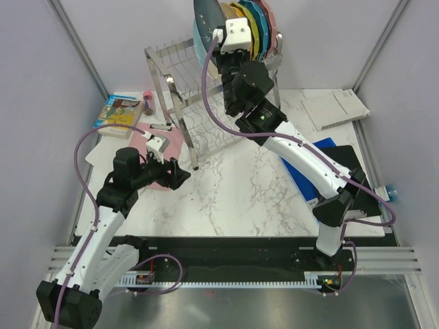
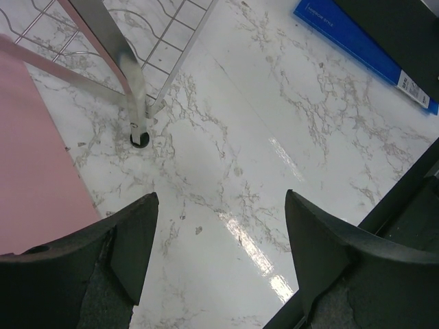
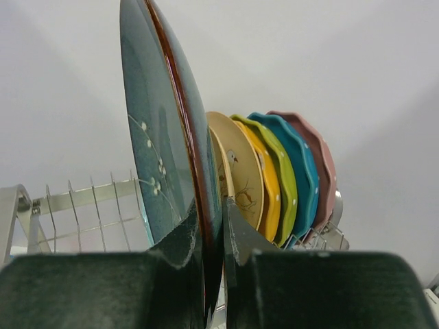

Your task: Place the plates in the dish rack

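Right gripper [image 3: 211, 229] clenched on the lower rim of the teal plate [image 3: 161, 137], which stands upright on edge at the dish rack's [image 1: 180, 89] top tier. Its fingers hide whether the plate is seated.

Crowding its right:
- cream bird plate [image 3: 241, 171], just beside
- yellow plate [image 3: 269, 195]
- green plate [image 3: 285, 171]
- blue plate [image 3: 303, 164]
- pink plate [image 3: 324, 157]

Left gripper [image 2: 219, 199] released, over the marble table [image 2: 226, 144], near a rack leg [image 2: 134, 82] and a pink flat piece [image 2: 34, 157].

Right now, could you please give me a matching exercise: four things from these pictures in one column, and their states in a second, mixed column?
1 teal plate
2 left gripper
3 pink scalloped plate
4 blue folder

A open above the marble table
B last in the dish rack's row
C lying flat
D clamped by the right gripper

Pairs: 1-D, 2-A, 3-B, 4-C
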Available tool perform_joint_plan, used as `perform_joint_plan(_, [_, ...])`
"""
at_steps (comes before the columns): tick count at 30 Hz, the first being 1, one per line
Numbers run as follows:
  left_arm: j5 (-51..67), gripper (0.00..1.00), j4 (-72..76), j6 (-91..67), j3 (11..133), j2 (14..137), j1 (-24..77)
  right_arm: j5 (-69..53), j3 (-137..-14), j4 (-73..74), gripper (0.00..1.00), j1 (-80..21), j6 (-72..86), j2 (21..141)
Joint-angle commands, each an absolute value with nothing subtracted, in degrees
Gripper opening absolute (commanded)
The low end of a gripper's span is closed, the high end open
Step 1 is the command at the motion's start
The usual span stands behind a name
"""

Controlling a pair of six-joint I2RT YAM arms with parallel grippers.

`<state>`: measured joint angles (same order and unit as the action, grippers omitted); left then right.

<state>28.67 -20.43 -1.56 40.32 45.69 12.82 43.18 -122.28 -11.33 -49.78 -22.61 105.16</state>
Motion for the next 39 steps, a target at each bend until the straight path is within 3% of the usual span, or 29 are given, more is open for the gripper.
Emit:
perform_joint_plan(1, [29.0, 0.81, -18.0, -2.3, 40.4, 46.1, 12.6, 41.4, -125.9, -17.5, 0.0, -50.1, -20.2, 104.8])
perform_joint_plan(29, [28.7, 0.81, -16.6, -2.1, 40.7, 51.6, 12.6, 35.9, -135.6, -7.0, 0.0, -47.6, -18.5, 116.6])
perform_joint_plan(33, [28.8, 0.8, -15.6, -2.9, 40.8, 52.5, 12.5, 34.7, -135.9, -6.9, 0.25, -47.3, -19.1, 117.2])
perform_joint_plan(39, [29.2, 0.8, -14.9, -4.0, 40.8, 53.2, 12.6, 34.9, -135.6, -7.7, 0.33, -46.8, -19.0, 116.8])
